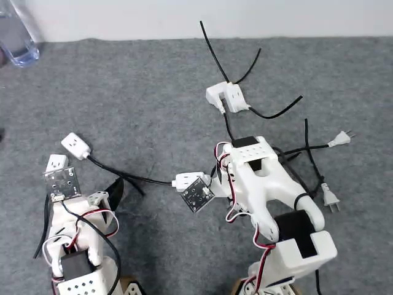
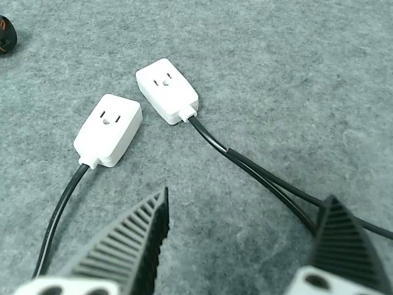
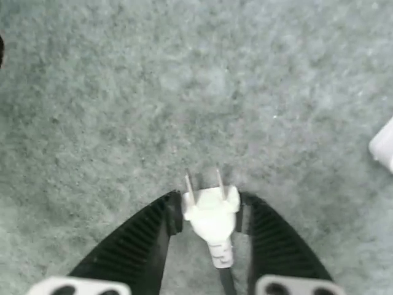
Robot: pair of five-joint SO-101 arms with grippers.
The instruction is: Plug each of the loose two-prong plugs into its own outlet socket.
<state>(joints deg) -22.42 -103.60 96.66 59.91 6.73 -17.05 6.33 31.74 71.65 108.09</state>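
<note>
- From above, the grey carpet (image 1: pixel 153 92) gives me open room across the middle and far left. A bottle (image 1: pixel 15 37) stands at the far left corner.
- The side by my right arm (image 1: pixel 270 184) is crowded. Black cables (image 1: pixel 307 153) tangle there around a loose plug (image 1: pixel 341 138), whose prongs aim at the right edge, and a second loose plug (image 1: pixel 330 200), whose prongs aim at the near edge.
- A socket block (image 1: pixel 224 96) sits near the far edge with cables fanning from it.
- Just ahead of my left arm (image 1: pixel 80 233) lie the nearer socket (image 1: pixel 56 163) and the farther socket (image 1: pixel 75 144), close together but apart.
- The held plug (image 1: pixel 186 180) hangs between the two arms. From above I cannot tell which way its prongs point.
- At my left wrist, my left gripper (image 2: pixel 248 196) is spread wide over bare carpet and holds nothing, and a black cable runs past one finger (image 2: pixel 344 246).
- Both sockets lie flat with their slots up and their cable ends towards me. The nearer socket (image 2: pixel 108 130) and the farther socket (image 2: pixel 167 90) each stretch lengthwise away from my fingers.
- At my right wrist, my right gripper (image 3: pixel 210 206) pinches the held plug (image 3: pixel 212 221) by its flat sides.
- Its long axis runs in line with my fingers. The two prongs point straight out past the fingertips, over bare carpet, and its cord trails back towards the wrist.
</note>
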